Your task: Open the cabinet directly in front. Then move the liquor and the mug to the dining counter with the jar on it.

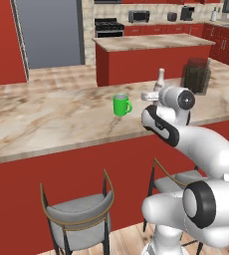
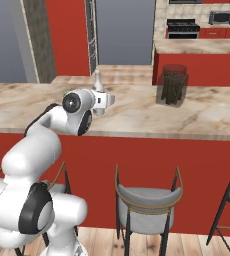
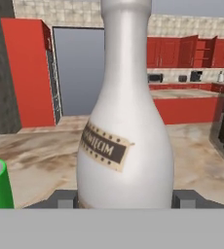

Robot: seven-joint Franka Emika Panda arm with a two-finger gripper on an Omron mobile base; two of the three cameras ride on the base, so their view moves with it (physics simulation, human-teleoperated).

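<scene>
The gripper (image 3: 124,199) has its fingers set around the base of the liquor bottle (image 3: 124,121), which stands upright on the dining counter (image 1: 47,124) between the green mug (image 1: 121,105) and the jar (image 1: 196,75), so spreading wide and backing straight off should keep it standing.

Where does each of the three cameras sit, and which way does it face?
Left base view: behind the arm's left, looking over the dining counter at the mug; arm lower right.
Right base view: behind the arm's right, facing the jar; arm lower left.
Hand view: on the hand, facing the liquor between the fingertips.
All three share liquor, counter and jar.
</scene>
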